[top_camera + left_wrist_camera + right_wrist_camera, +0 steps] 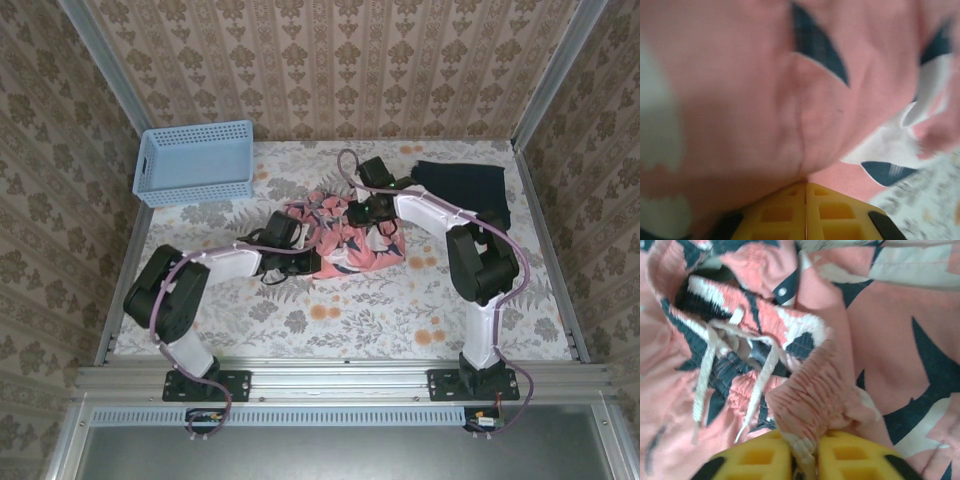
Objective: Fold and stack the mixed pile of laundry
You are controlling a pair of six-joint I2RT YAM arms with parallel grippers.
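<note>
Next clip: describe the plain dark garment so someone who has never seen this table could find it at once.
Start at the floral-patterned table and look to its far right corner. The dark navy garment lies there, apart from the coral-pink printed shorts bunched in the middle. It alone is plain and unprinted; the light blue perforated basket sits at the far left.

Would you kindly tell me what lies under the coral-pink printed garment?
The floral table cover shows around the edges of the coral-pink garment; anything directly beneath is hidden by the bunched fabric.
</note>
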